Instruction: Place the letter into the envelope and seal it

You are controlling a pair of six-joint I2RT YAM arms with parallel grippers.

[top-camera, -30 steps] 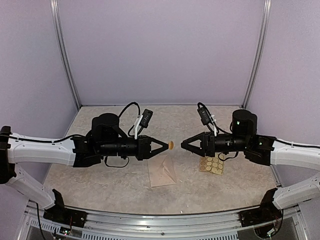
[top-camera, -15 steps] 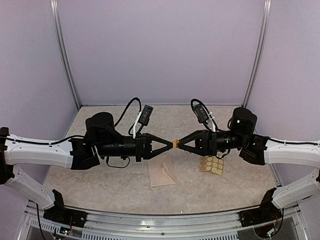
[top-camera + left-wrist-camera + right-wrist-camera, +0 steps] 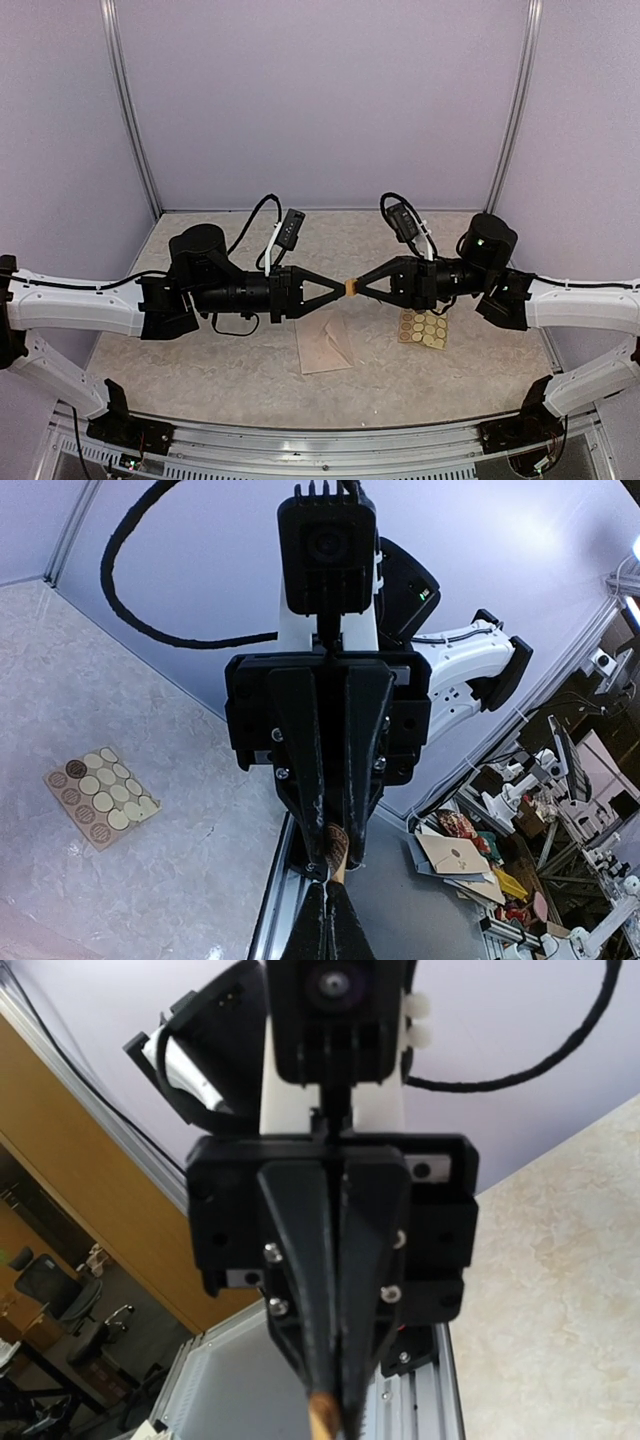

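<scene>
I see the left gripper and the right gripper meeting tip to tip above the table. Each has its fingers pinched together on one small round sticker. The envelope lies flat on the table below that point, slightly toward the bases, touching neither gripper. The sticker sheet lies to its right.

My left arm and right arm: white shells, black joint housings. Left gripper and right gripper: black wedge fingers, silver screws. Black cables reach wrist cameras on white brackets. Green lamp, right arm.
</scene>
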